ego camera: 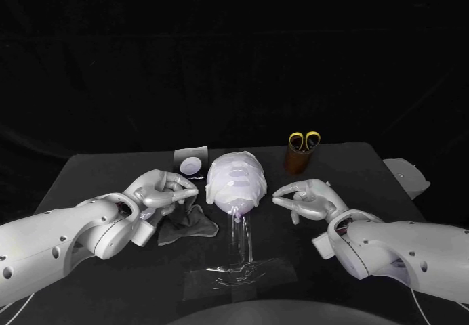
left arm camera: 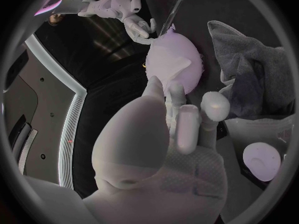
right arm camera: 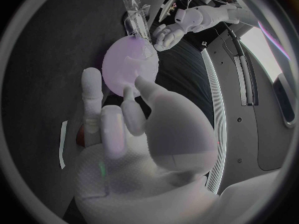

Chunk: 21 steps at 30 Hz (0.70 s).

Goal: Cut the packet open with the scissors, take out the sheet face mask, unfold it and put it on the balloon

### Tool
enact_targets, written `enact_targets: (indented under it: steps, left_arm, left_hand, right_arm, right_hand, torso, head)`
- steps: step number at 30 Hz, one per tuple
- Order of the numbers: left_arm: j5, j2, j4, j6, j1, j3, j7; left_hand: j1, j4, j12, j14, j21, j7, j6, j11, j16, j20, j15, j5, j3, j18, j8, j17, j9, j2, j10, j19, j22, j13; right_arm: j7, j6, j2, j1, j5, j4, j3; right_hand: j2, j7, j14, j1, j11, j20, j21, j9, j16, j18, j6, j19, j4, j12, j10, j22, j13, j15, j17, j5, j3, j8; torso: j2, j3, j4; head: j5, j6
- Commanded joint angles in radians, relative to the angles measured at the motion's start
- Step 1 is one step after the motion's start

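The pale balloon [ego camera: 238, 181] is held by clear tape [ego camera: 238, 238] at mid-table, and the white sheet mask [ego camera: 234, 170] lies over its top. My left hand [ego camera: 163, 191] hovers just off the balloon's left side with its fingers half curled and nothing in them. My right hand [ego camera: 308, 198] mirrors it on the right side, also holding nothing. The left wrist view shows the balloon [left arm camera: 176, 64] just past my thumb. The right wrist view has the balloon [right arm camera: 127, 67] beyond my fingertips. The cut packet [ego camera: 192, 162] lies behind my left hand. The scissors [ego camera: 306, 140] stand in a brown holder [ego camera: 299, 161].
A crumpled grey cloth [ego camera: 188, 227] lies under my left wrist. Clear tape lies flat near the table's front edge. A white object [ego camera: 411, 176] rests at the table's right edge.
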Motion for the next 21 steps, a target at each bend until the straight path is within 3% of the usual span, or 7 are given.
enact_targets:
  steps: [1,6,18,21]
  left_arm:
    - [-0.008,-0.001,0.012,-0.02,-0.002,-0.001,-0.043]
    - [-0.009,-0.003,0.021,-0.024,-0.004,-0.004,-0.051]
    - [-0.017,0.0,0.044,-0.017,-0.006,-0.005,-0.029]
    - [-0.042,0.001,0.049,-0.024,-0.006,-0.005,-0.012]
  left_hand:
    - [-0.016,-0.002,0.019,0.018,0.009,0.0,-0.009,-0.002,0.002,0.001,-0.002,-0.004,-0.012,-0.014,0.009,0.0,0.003,0.0,-0.009,-0.002,0.004,0.012]
    - [-0.017,-0.001,0.025,0.018,0.009,-0.001,-0.011,-0.001,0.002,0.001,-0.002,-0.006,-0.016,-0.014,0.012,0.0,0.004,0.002,-0.013,-0.005,0.002,0.016]
    - [0.032,-0.011,0.039,0.012,0.009,-0.004,-0.011,-0.004,-0.007,-0.001,-0.005,-0.005,-0.017,-0.012,0.024,-0.018,0.006,0.013,-0.031,-0.017,-0.003,0.021]
    - [0.063,-0.016,0.032,-0.005,-0.011,-0.004,-0.009,-0.005,-0.026,-0.001,-0.006,-0.005,-0.01,-0.004,0.02,-0.062,0.002,0.019,-0.044,-0.048,-0.045,0.017]
  right_arm:
    - [-0.065,-0.022,0.003,-0.004,0.015,0.009,0.0]
    - [-0.091,-0.042,0.017,-0.009,0.021,0.017,-0.001]
    - [-0.128,-0.066,0.064,-0.024,0.094,0.015,-0.002]
    - [-0.122,-0.073,0.074,-0.026,0.116,0.013,-0.002]
  right_hand:
    - [0.009,0.001,0.049,-0.003,0.002,0.002,0.079,-0.004,0.053,-0.02,-0.009,0.025,0.004,0.074,0.031,0.073,0.087,0.007,0.094,0.002,-0.01,0.01]
    - [0.015,0.006,0.076,-0.001,0.007,0.007,0.187,-0.028,0.113,-0.03,-0.013,0.039,0.008,0.197,0.087,0.175,0.214,0.013,0.189,0.001,-0.017,0.017]
    - [0.018,0.012,0.101,0.002,0.013,0.014,0.257,-0.059,0.154,-0.038,-0.013,0.05,0.008,0.281,0.136,0.242,0.298,0.019,0.272,0.0,-0.023,0.005]
    - [0.017,0.015,0.103,0.001,0.015,0.015,0.261,-0.064,0.156,-0.039,-0.018,0.049,0.008,0.286,0.139,0.247,0.304,0.021,0.276,-0.001,-0.024,0.001]
  torso:
    - [0.0,-0.0007,0.0002]
    - [0.001,-0.0004,-0.0003]
    - [0.002,-0.0011,0.0014]
    - [0.001,-0.0008,0.0002]
  head:
    - [-0.004,-0.005]
    - [-0.012,-0.007]
    - [-0.027,-0.018]
    - [-0.028,-0.022]
